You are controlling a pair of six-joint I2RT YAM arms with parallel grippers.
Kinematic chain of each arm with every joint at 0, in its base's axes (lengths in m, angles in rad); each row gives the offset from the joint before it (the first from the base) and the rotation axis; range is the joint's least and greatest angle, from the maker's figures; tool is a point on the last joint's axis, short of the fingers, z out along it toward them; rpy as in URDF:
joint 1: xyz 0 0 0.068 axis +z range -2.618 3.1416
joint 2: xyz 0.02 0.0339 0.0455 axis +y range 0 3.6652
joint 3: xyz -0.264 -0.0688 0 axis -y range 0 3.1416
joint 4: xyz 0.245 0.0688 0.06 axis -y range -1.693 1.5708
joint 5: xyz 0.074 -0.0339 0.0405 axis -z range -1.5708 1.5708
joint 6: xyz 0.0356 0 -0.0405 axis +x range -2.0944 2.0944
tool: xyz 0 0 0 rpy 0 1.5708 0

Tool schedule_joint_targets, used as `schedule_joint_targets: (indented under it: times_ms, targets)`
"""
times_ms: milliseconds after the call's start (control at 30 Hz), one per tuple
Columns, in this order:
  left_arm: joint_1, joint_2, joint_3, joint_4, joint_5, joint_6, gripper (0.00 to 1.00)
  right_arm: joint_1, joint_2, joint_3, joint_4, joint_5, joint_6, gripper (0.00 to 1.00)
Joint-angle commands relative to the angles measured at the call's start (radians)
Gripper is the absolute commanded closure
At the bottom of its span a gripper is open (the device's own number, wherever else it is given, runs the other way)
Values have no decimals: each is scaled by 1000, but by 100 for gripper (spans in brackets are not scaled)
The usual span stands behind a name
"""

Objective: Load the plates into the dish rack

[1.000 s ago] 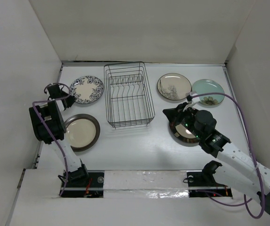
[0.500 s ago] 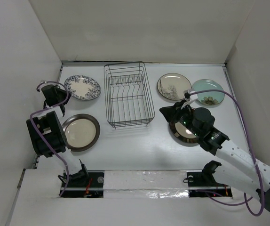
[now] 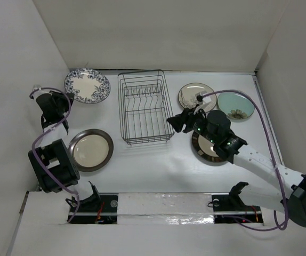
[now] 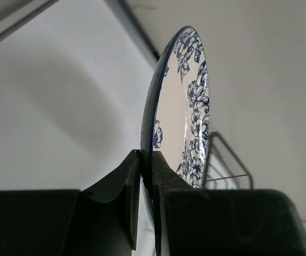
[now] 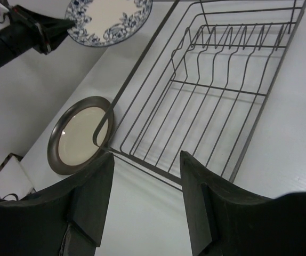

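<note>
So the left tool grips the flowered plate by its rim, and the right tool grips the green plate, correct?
No: the right tool is open and empty, per the right wrist view. The left tool grips the flowered plate by its rim.

- My left claw covers the bottom rim of the flowery plate, so I can't see how deep it sits between my fingers.
- From my left wrist, only one corner of the dish rack peeks out.
- From above, my right arm hides most of the brown-rimmed plate.
- My cable crosses the branch plate.
- From my right wrist, the top edge cuts off the flowery plate and the rack's far corners.
- The green plate's middle picture is too small to make out.
</note>
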Motion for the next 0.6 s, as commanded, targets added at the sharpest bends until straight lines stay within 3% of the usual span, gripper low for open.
schedule_joint_targets:
  times_ms: [0,200,333,433,567]
  targets:
    - [0,-122,46,257,97,-128,100,9,55,95,103,-89,27,41]
    - [-13,-209,55,251,162,-153,100,18,197,230,120,-106,25,26]
    - [-71,-246,20,298,206,-223,100,9,340,428,99,-127,26,13]
    - [-135,-307,-39,328,257,-245,100,-28,520,587,68,-126,33,8]
    - [-155,-332,-66,353,300,-277,100,-63,625,715,24,-152,36,7]
